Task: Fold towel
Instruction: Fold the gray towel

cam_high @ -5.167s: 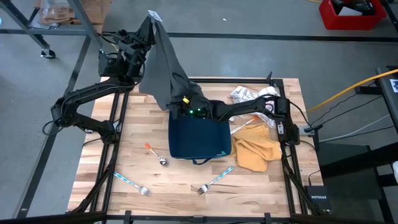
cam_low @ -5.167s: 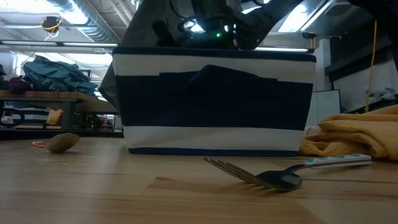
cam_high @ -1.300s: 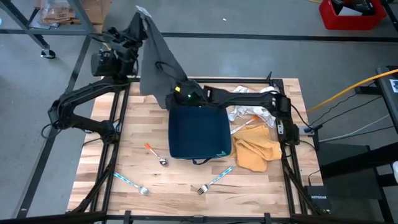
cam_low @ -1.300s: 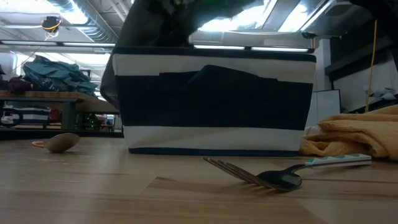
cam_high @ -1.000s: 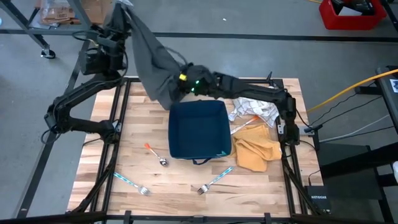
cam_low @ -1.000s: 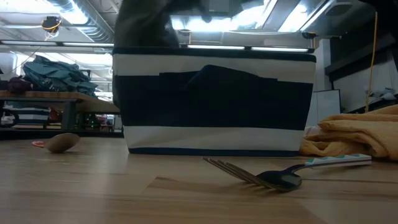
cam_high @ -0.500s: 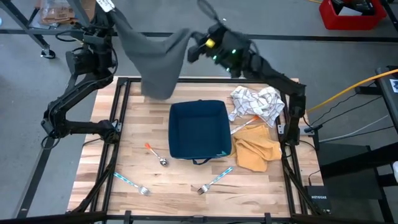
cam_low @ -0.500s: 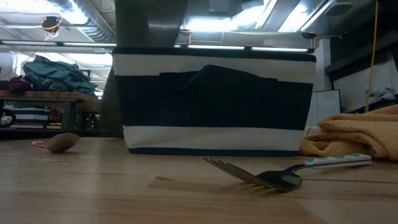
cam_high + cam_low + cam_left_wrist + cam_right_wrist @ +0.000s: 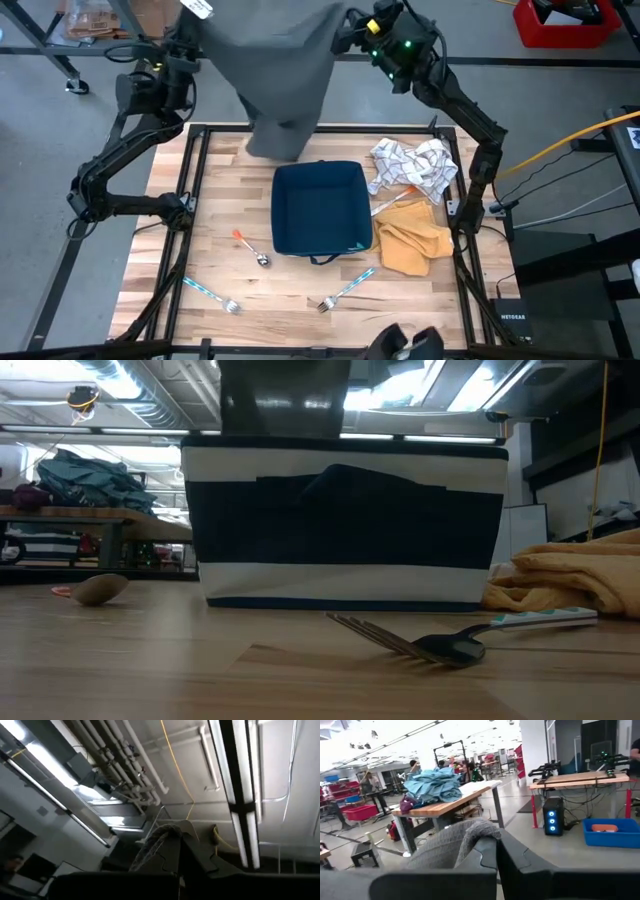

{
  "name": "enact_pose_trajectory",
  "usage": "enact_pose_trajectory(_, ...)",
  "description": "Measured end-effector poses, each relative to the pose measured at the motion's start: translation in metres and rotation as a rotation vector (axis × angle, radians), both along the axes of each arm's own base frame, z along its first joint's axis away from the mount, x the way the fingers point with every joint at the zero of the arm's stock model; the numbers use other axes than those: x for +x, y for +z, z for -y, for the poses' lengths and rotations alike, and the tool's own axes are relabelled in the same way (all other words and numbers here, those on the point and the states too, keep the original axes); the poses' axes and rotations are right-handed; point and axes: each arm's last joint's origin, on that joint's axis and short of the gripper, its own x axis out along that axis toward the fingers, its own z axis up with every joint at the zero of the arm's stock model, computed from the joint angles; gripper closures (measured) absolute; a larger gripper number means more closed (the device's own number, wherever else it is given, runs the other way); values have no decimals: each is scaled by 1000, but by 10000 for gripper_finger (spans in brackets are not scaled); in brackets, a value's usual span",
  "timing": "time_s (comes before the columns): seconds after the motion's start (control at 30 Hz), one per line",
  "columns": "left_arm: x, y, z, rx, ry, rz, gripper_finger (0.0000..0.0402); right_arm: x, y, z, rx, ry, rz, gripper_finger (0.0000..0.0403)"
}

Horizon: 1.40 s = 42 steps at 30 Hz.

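A grey towel [image 9: 275,70] hangs spread as a broad sheet between my two raised grippers, beyond the table's far edge. Its lower end [image 9: 272,148] droops over the far edge, behind the navy bin [image 9: 318,208]. My left gripper [image 9: 193,12] is shut on the towel's upper left corner, and my right gripper [image 9: 347,27] is shut on its upper right corner. In the low view only the towel's lower part [image 9: 285,400] shows, above the striped bin [image 9: 345,525]. My left gripper pinches a bunched edge of the towel [image 9: 156,839] between its two shut fingers [image 9: 192,855], which point steeply upward. The towel hangs below the gripper. My right gripper pinches a folded-over corner of the towel [image 9: 470,832] between its shut fingers [image 9: 517,857], which lie about level. The cloth falls away below it; the top edge sags a little between the grippers.
A white checked cloth [image 9: 410,165] and a yellow cloth [image 9: 412,245] lie right of the bin. A spoon [image 9: 252,250] and two forks [image 9: 215,295] [image 9: 345,288] lie toward the near edge. The table frame's rails [image 9: 195,200] run along both sides.
My right gripper has risen from the bin's far rim and swung toward the far edge and to the right, carrying its towel corner. The towel, which hung bunched from the left gripper, is now spread out between both grippers and lifted higher.
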Motion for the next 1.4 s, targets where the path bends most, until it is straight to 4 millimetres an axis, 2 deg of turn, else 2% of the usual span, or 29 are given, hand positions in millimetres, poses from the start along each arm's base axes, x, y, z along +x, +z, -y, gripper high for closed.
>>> enact_pose_trajectory(0.13,0,-3,-5,-7,194,-97,401,-9,3,15,-18,-14,21,401)
enact_pose_trajectory(0.23,-3,-7,-12,-103,351,-108,401,-18,8,28,-51,-49,72,401)
enact_pose_trajectory(0.33,-2,-12,-18,-199,303,-82,401,-28,13,39,-66,-76,150,401)
enact_pose_trajectory(0.43,0,-15,-20,-258,201,-46,401,-35,18,48,-71,-26,251,402)
enact_pose_trajectory(0.57,2,-16,-21,-270,178,-52,401,-41,20,56,-5,109,395,402)
enact_pose_trajectory(0.7,1,-15,-20,-255,180,-45,401,-41,16,60,33,161,399,402)
enact_pose_trajectory(0.8,-1,-15,-21,-256,192,-42,401,-39,13,60,48,157,373,402)
enact_pose_trajectory(0.9,0,-15,-21,-252,130,-47,401,-38,6,61,98,151,320,402)
enact_pose_trajectory(1.07,7,-15,-16,-229,-207,-77,402,-35,-16,60,275,203,131,402)
enact_pose_trajectory(1.13,11,-17,-12,-245,-330,-141,401,-35,-27,58,362,229,50,402)
enact_pose_trajectory(1.23,18,-26,-8,-322,-420,-273,401,-36,-43,55,491,256,-66,402)
enact_pose_trajectory(1.4,30,-54,-6,-510,-392,-545,401,-40,-66,49,681,269,-232,402)
